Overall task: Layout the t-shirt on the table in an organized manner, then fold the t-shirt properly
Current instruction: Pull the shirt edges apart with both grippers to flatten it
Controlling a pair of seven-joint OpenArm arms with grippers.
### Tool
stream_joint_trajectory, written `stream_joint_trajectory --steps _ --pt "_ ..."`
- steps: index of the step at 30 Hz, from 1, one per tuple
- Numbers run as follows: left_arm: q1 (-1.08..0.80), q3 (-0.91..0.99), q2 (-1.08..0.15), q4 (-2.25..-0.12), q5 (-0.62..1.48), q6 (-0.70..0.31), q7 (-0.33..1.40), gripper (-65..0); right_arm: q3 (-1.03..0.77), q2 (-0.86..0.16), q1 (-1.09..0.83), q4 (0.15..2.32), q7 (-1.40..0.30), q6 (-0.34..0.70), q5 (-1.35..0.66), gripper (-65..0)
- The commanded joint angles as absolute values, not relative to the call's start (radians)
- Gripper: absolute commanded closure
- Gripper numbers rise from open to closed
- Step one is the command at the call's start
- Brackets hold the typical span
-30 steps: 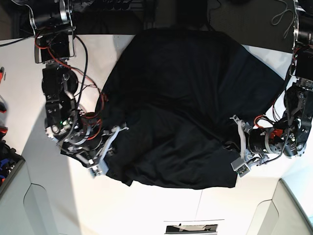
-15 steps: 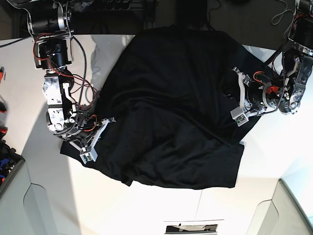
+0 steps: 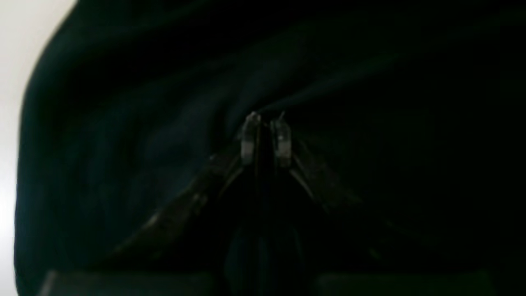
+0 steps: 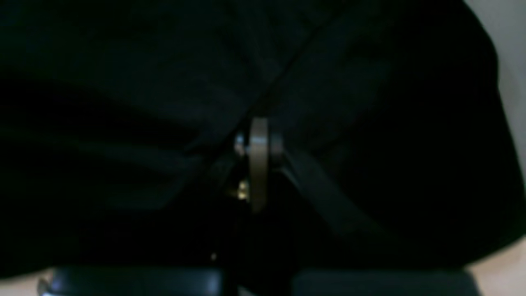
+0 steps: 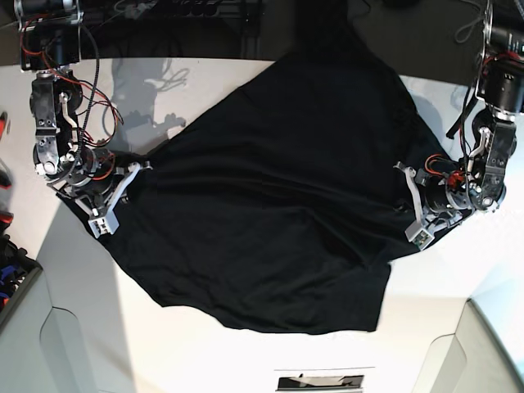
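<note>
Black t-shirt (image 5: 270, 188) now stretched wider between both pincers than before.

Robotics lab bench. Large white table (image 5: 246, 352) with two bare-wired arms mounted at its corners, loose cables (image 5: 106, 74) trailing, grey bin (image 5: 20, 286) at edge.

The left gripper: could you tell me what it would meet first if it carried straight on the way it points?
Most likely more of the t-shirt: the left gripper already pinches the black fabric, which fills the view ahead.
</note>
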State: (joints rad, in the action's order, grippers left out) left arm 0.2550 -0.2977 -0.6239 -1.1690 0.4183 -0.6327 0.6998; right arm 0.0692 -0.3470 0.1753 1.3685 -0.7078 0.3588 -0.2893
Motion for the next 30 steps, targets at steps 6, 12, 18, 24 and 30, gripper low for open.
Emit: stream_joint_trajectory --steps 6,12,18,24,30 --pt "0.369 -0.302 -0.555 -1.056 0.348 -0.620 0.774 -5.8 0.070 -0.342 0.017 1.543 -0.773 0.363 -0.360 0.0" --pt "0.436 -0.397 -0.487 -1.018 0.309 -0.636 0.774 -5.8 0.070 -0.280 -0.099 1.673 -0.803 0.374 -0.379 0.0" --pt "0.474 -0.580 -0.493 -1.028 0.296 -0.586 0.777 -5.8 0.059 -0.263 -0.118 1.753 -0.775 0.371 -0.365 0.0" --pt "0.473 -0.537 -0.620 -1.200 0.406 -0.515 0.738 -5.9 -0.033 -0.263 -0.039 1.805 -0.748 0.362 -0.348 0.0" --pt "0.473 -0.444 -0.714 -1.349 0.543 -0.590 0.767 -6.0 -0.073 -0.242 0.125 1.765 -0.677 0.362 -0.315 0.0"
